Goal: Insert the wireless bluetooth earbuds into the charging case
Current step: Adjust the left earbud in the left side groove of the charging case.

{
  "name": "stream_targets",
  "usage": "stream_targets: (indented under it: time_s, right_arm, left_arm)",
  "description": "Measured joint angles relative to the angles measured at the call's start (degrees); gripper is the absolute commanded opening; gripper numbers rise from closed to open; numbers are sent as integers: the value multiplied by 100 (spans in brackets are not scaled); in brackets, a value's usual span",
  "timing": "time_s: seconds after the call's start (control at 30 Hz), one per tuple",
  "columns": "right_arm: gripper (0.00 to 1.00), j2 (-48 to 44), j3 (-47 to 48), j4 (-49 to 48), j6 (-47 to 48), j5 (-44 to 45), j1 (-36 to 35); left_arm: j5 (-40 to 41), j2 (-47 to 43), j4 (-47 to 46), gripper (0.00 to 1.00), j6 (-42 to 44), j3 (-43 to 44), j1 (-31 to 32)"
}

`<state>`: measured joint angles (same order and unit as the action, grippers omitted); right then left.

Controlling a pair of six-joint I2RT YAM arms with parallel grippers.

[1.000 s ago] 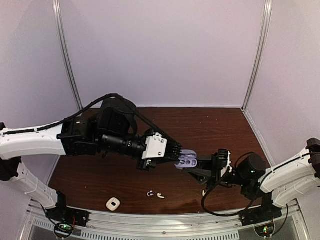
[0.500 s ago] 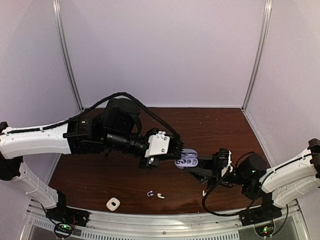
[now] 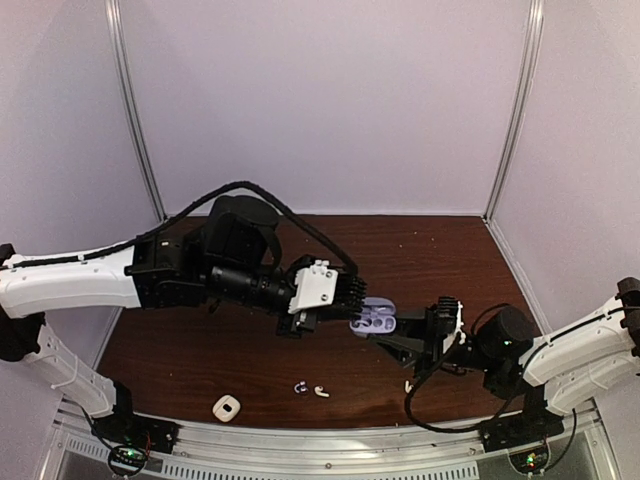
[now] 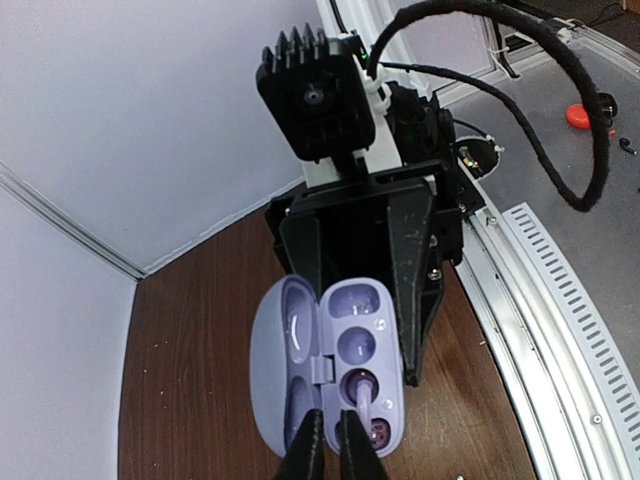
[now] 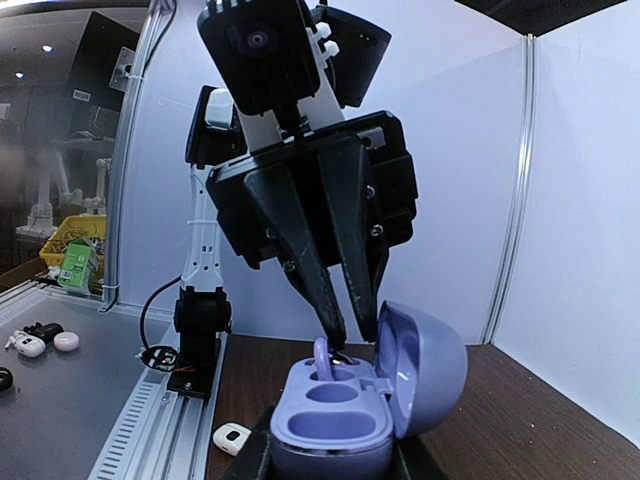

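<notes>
My right gripper [image 3: 388, 336] is shut on an open purple charging case [image 3: 374, 321] and holds it above the table, lid up. It shows from above in the left wrist view [image 4: 345, 320]. A dark purple earbud [image 4: 362, 392] stands partly in one slot, its end sticking up [image 5: 323, 358]. My left gripper [image 3: 358, 310] hangs over the case with its tips [image 4: 328, 445] almost together, just beside that earbud and not around it. A second purple earbud [image 3: 300, 387] and a white earbud [image 3: 321, 392] lie on the table near the front.
A small white case [image 3: 227, 407] lies at the front left by the metal rail [image 3: 300, 440]; it also shows in the right wrist view [image 5: 232, 438]. A small white piece [image 3: 408, 385] lies under the right arm. The walls stand close at the back and both sides.
My left gripper has shifted slightly right and closer over the case. The right gripper and the case have hardly moved.
</notes>
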<state>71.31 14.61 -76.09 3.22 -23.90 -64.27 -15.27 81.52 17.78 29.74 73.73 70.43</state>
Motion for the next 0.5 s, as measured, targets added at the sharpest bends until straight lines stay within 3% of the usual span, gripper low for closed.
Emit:
stream_targets:
  time_s: [0.5]
  right_arm:
    - [0,0,0,-39,4,61,-2]
  left_arm:
    - [-201,-94,35,15,-98,0,-28]
